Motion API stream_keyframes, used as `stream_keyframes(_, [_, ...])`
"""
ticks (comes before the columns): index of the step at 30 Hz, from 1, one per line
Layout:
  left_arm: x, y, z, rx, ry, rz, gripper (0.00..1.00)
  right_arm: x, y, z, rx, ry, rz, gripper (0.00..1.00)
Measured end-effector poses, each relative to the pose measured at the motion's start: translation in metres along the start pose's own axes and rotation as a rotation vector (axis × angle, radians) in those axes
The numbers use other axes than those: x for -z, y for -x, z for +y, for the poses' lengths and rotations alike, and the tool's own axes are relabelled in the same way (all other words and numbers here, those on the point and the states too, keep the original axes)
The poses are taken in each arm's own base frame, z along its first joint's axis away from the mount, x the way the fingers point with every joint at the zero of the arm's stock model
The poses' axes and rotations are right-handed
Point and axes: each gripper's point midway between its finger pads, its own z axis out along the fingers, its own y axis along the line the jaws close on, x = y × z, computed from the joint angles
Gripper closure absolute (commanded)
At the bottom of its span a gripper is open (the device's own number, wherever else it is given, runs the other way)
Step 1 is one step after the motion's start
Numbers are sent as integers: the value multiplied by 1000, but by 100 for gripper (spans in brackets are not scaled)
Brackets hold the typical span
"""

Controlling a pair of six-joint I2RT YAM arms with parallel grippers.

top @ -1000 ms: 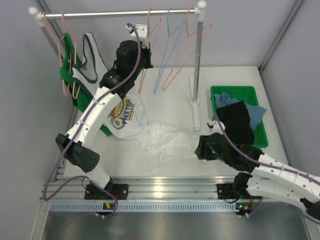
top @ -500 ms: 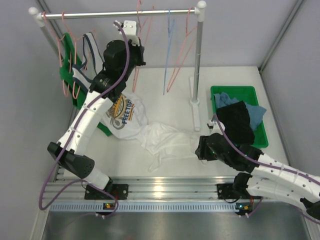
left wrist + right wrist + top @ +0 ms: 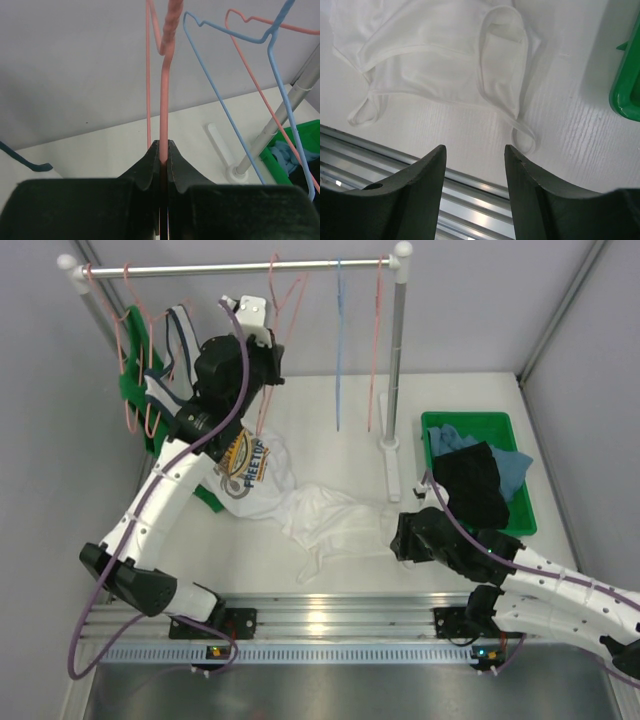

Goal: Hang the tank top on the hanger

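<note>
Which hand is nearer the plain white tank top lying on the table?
The right. The right hand hovers open over the tank top's right edge; the left hand is far back, up by the rail, shut on the pink hanger.

left tool | clamped on pink hanger wire
</note>
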Motion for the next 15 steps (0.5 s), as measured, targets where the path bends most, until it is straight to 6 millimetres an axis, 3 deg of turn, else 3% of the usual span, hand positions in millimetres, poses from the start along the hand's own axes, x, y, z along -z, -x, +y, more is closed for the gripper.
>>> stream_keyframes(6, [21, 3, 3, -7, -12, -12, 100, 0, 0, 0, 0, 1, -1, 50])
stream_keyframes(15, [89, -9, 9, -14, -43, 27, 100, 0, -2, -2, 3, -6, 7, 50])
